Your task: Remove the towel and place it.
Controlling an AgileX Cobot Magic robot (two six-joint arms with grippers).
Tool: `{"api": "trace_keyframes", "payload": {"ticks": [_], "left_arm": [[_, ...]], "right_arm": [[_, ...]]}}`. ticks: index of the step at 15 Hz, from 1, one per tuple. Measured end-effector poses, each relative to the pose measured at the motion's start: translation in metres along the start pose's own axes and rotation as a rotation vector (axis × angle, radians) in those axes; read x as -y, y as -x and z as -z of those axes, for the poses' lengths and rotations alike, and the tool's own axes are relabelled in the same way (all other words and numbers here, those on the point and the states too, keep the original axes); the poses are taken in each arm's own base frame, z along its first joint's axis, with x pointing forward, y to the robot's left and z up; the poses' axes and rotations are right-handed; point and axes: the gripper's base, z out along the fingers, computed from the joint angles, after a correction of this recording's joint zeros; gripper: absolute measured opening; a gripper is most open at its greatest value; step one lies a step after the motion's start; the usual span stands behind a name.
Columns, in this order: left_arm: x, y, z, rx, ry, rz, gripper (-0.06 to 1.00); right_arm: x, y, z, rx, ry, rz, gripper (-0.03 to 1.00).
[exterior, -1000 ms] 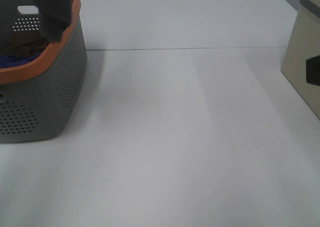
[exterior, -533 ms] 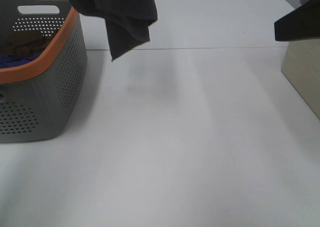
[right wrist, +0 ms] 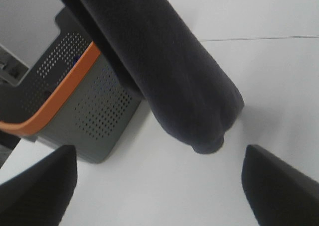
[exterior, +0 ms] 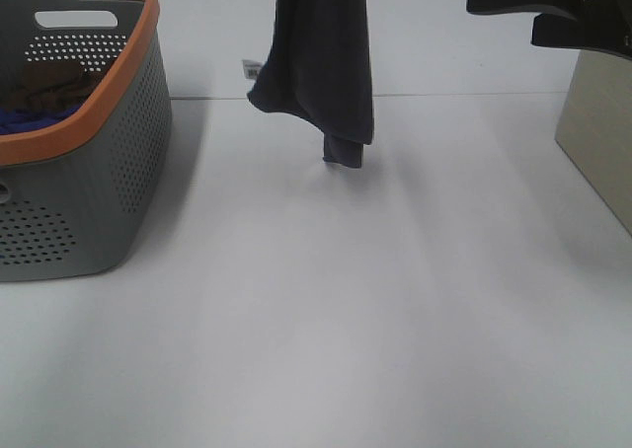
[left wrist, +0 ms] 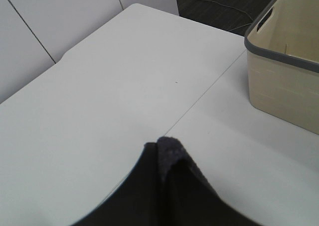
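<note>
The dark navy-charcoal towel (exterior: pixel 321 63) hangs from above the frame over the middle back of the white table, its lower end just at the surface, and a small white tag (exterior: pixel 252 69) shows at its left edge. In the left wrist view the bunched towel (left wrist: pixel 169 191) fills the spot at my left gripper, hiding the fingers. My right gripper (exterior: pixel 538 14) is open and empty at the top right, apart from the towel. In the right wrist view its gripper (right wrist: pixel 159 186) has wide-spread fingertips (right wrist: pixel 40 186) framing the hanging towel (right wrist: pixel 164 71).
A grey basket with an orange rim (exterior: pixel 109 122) stands at the left, holding a brown cloth (exterior: pixel 49 83) and a bright blue cloth (exterior: pixel 25 120). A beige basket (exterior: pixel 597 122) stands at the right edge; it also shows in the left wrist view (left wrist: pixel 284 71). A table seam (exterior: pixel 454 95) runs across the back.
The towel has been carried right, away from the grey basket to the table's middle, and hangs lower. My right gripper has moved left into the top right of the view.
</note>
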Motion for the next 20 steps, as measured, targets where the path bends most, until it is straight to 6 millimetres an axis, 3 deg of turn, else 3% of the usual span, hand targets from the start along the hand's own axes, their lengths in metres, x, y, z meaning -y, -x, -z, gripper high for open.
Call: {"api": "trace_keyframes", "payload": {"ticks": [2, 4, 9, 12, 17, 20], "left_arm": [[0.004, -0.002, -0.009, 0.0, -0.001, 0.02, 0.0], [0.011, -0.006, -0.019, -0.009, -0.014, 0.027, 0.0], [0.012, -0.009, -0.027, -0.022, 0.012, 0.007, 0.0], [0.012, -0.009, -0.027, -0.022, 0.015, 0.006, 0.0], [0.01, -0.01, -0.027, -0.027, 0.034, 0.006, 0.0], [0.009, -0.01, -0.027, -0.029, 0.046, 0.007, 0.0]], "right_arm": [[0.008, 0.001, -0.01, 0.014, -0.006, -0.038, 0.78], [0.004, -0.007, -0.035, -0.036, 0.014, 0.019, 0.74], [-0.045, -0.034, -0.093, -0.007, -0.118, 0.255, 0.73], [-0.066, -0.033, -0.122, 0.064, -0.201, 0.321, 0.69], [-0.061, -0.02, -0.163, 0.132, -0.3, 0.262, 0.67], [-0.062, -0.013, -0.167, 0.168, -0.309, 0.211, 0.6]]}}
